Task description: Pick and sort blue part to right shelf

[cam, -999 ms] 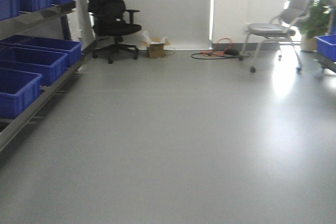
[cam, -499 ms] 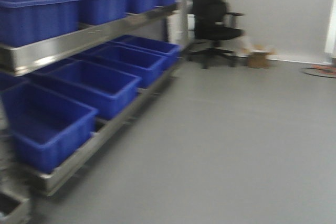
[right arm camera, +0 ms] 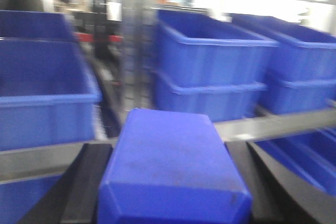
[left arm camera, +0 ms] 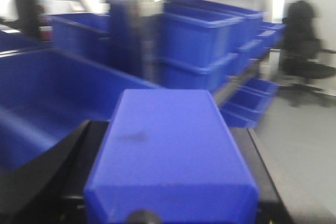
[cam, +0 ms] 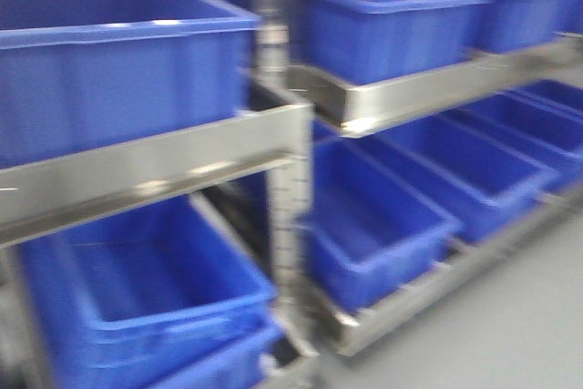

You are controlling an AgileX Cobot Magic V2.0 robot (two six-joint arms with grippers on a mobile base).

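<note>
Though both wrist views are smeared, we make out the left gripper (left arm camera: 165, 128) clamped on a blue part (left arm camera: 168, 166), and the right gripper (right arm camera: 164, 148) likewise closed around a second blue part (right arm camera: 170, 174). Beyond them at twelve o'clock stands the right shelf (cam: 293, 125) with its stacked blue bins (right arm camera: 210, 51). An open bin (left arm camera: 47, 95) lies at nine o'clock of the left gripper. We judge this the approach step. Next we need the base settled, one part lifted over a bin rim, then released.
</note>
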